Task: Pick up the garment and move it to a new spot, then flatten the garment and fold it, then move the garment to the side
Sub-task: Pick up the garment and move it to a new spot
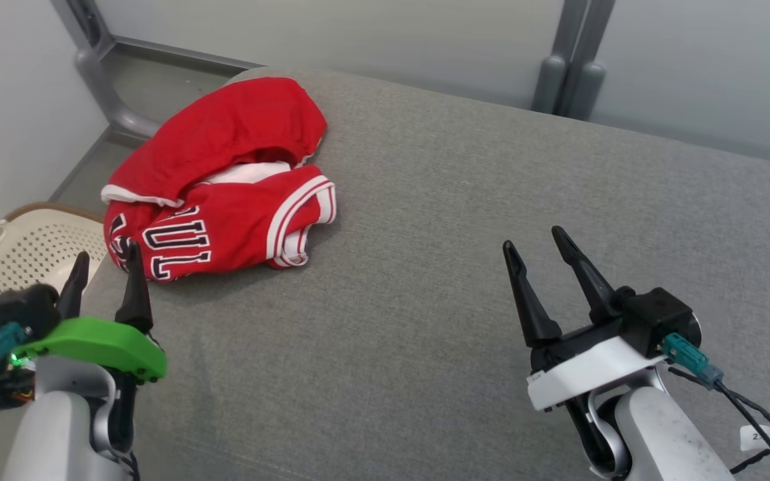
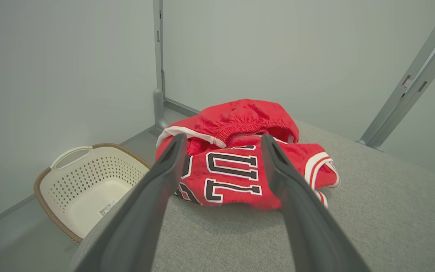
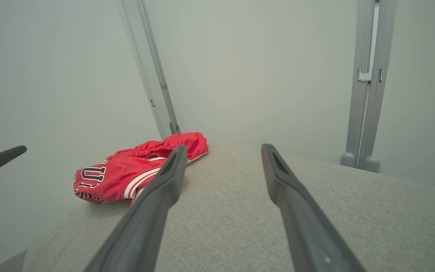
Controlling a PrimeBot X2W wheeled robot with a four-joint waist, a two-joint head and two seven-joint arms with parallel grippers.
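Both of my grippers hung with jaws spread wide and nothing between them. My left gripper (image 1: 107, 252) hovered at the eight o'clock edge of the broad grey woven-fabric cushion (image 1: 458, 234), pointing toward twelve. The crumpled red fabric garment with white trim and dark block lettering (image 1: 224, 174) lay heaped at the cushion's ten o'clock corner, near that gripper at its one o'clock. A bare strip of cushion showed between them in my left wrist view. A fold of the garment with a gathered hem was bunched over the lettered part on its twelve o'clock side. My right gripper (image 1: 533, 238) hovered over the cushion at about four o'clock, well apart from the garment, which sat at its ten o'clock. Off the cushion at nine o'clock, lower down on the floor, stood a cream perforated plastic basket with a brown rim (image 1: 17, 254). Grey metal posts (image 1: 572, 67) rose at one o'clock against the pale wall.
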